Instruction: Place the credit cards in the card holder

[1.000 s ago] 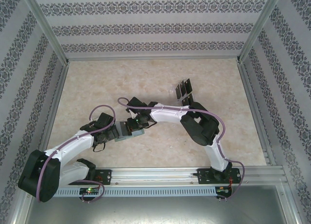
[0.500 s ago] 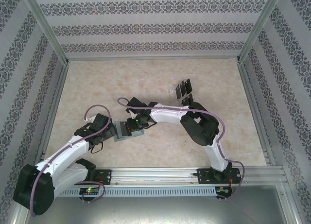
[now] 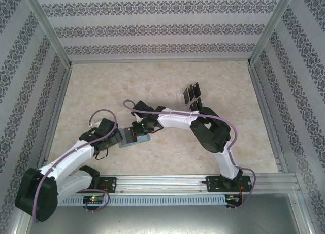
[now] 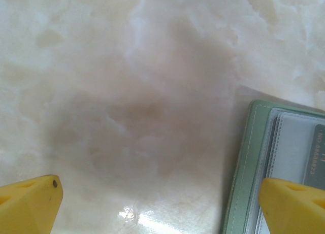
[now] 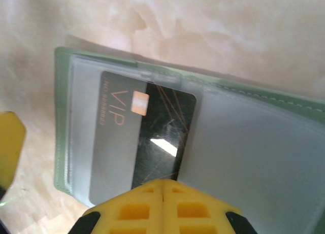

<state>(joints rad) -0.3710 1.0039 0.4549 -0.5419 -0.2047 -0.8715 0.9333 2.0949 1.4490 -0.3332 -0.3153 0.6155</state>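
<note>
Inside card holder [image 5: 61,117], credit card [image 5: 152,137] sat half-sleeved; right gripper [image 5: 162,193] closed at its edge, left gripper [image 4: 161,206] wide. Insertion judged unfinished; next needed straight push.

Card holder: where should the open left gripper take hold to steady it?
Probably its bare stitched green border nearest the left gripper, coming from that side: the card holder lies open and flat, and the shut right gripper is over the credit card in its sleeve.

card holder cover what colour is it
Sage green. The card holder lies open, and its green border shows best in the right wrist view.
</note>
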